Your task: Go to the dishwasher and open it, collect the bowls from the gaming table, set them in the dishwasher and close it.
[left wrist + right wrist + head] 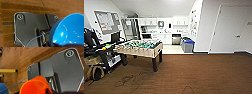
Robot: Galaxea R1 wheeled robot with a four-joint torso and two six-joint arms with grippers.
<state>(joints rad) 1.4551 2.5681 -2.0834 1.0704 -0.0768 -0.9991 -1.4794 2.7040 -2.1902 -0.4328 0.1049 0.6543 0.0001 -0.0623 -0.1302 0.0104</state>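
Brown floor (196, 72) under table-football table (142, 48).

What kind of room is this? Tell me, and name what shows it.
Probably an office break room: a table-football table on brown wood-grain flooring, a white kitchenette with a steel dishwasher at the back, and a notice board on the wall.

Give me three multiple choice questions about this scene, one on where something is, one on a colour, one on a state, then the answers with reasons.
1. Where does the dishwasher stand?
A. In the far kitchen's white cabinets
B. Beside the table-football table
C. Under the noticeboard

2. What colour is the bowl seen large in the left wrist view?
A. Orange
B. Blue
C. White

3. How is the dishwasher door?
A. Wide open
C. Removed
B. Shut

Answers:
1. A: its steel front sits among the white cabinets at the far wall.
2. B: that bowl is bright blue; the orange bowl is in the right wrist view.
3. B: the front looks flush with the cabinets, though it is small in the head view.
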